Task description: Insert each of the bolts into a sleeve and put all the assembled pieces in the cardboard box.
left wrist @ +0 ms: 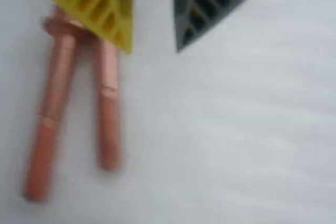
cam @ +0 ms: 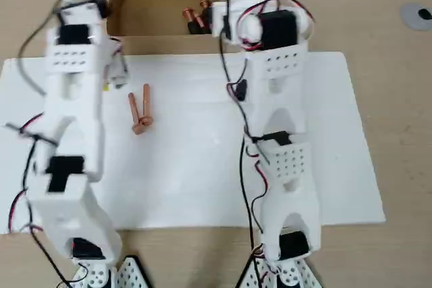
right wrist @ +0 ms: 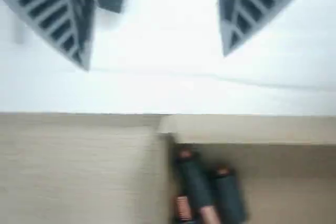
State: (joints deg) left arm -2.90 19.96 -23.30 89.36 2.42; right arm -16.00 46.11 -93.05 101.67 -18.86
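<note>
Two bare copper bolts (cam: 140,110) lie side by side on the white mat (cam: 202,173), heads toward the near edge. In the left wrist view the bolts (left wrist: 107,114) rest just beside the yellow finger (left wrist: 100,3); my left gripper (left wrist: 153,51) is open over bare mat, and it hangs (cam: 116,65) a little behind the bolts. My right gripper (cam: 214,18) is open and holds nothing (right wrist: 155,60), at the cardboard box's (cam: 155,44) front right corner. Inside the box (right wrist: 252,128) lie three black sleeves with copper bolts in them (right wrist: 197,187), the same assembled pieces (cam: 194,18).
The white mat covers most of the wooden table, with free room between the two arms. Cables run along both arms. A small grey disc (cam: 417,15) sits at the table's far right.
</note>
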